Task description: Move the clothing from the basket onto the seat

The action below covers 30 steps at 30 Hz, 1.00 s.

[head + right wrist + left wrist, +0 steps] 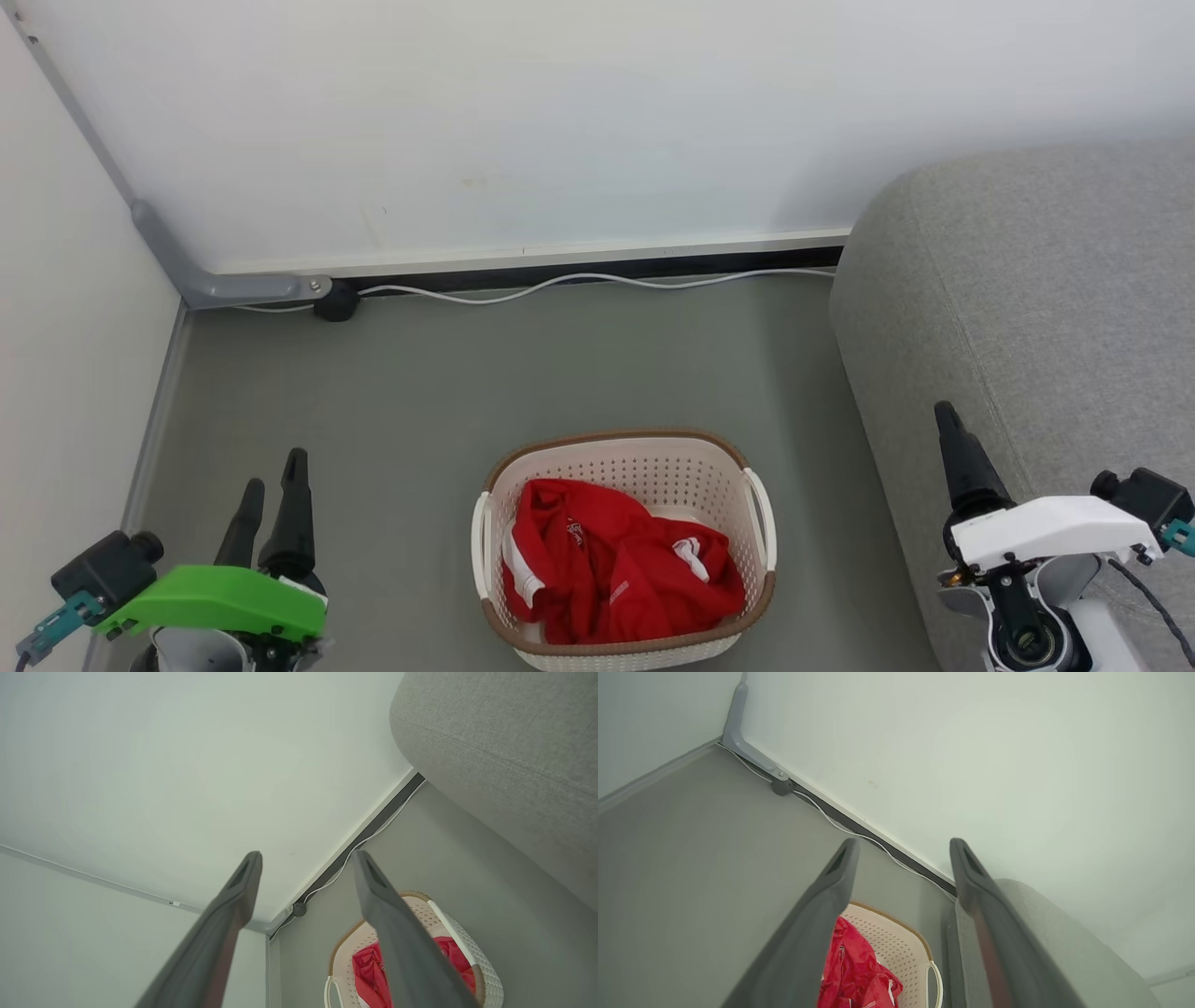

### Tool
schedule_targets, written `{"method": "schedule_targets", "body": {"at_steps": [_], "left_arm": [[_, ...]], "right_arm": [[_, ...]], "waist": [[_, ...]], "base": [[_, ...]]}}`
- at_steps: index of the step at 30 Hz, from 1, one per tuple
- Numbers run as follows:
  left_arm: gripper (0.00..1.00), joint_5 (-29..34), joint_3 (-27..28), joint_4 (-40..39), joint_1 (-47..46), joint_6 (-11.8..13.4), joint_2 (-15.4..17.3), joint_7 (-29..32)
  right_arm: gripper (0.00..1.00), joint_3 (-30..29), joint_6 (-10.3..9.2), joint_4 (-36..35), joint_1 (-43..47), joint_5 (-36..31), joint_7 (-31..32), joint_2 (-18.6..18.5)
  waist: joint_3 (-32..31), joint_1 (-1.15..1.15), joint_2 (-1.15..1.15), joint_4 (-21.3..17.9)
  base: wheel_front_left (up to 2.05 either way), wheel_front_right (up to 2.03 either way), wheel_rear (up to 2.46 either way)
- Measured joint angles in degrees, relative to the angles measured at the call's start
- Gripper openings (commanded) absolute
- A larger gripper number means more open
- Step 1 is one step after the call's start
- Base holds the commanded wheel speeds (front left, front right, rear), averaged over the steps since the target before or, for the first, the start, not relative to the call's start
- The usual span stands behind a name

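Observation:
The cream basket with a brown rim stands on the floor at the lower middle of the head view. The red clothing with white trim lies bunched inside it. The grey seat rises to the basket's right. My left gripper is open and empty, low and left of the basket. My right gripper hangs in front of the seat, right of the basket. In the left wrist view the left gripper is spread wide above the clothing, basket and seat. In the right wrist view the right gripper is open too, with the basket, clothing and seat beyond.
A white wall runs behind, with a white cable along its dark baseboard. A grey corner bracket and a dark round plug sit at the back left. Another wall closes the left side. Grey floor surrounds the basket.

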Motion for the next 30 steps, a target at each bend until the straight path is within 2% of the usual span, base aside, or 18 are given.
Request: {"method": "schedule_targets", "body": {"at_steps": [24, 30], "left_arm": [[1.0, 21.1, -3.2, -3.1, 3.1, 3.9, 0.2, -4.7], [1.0, 26.3, -4.0, -3.5, 4.0, 4.5, 0.3, -5.7]], "right_arm": [[1.0, 5.2, -2.93, -0.9, 1.4, -17.9, -4.6, -0.2], [1.0, 6.8, -2.99, -0.8, 1.5, -22.2, -5.9, -0.4]], "waist": [[-1.1, 0.0, 0.0, -0.3], [-1.5, 0.0, 0.0, -0.3]], "base": [[0.0, 0.0, 0.0], [0.0, 0.0, 0.0]]}}
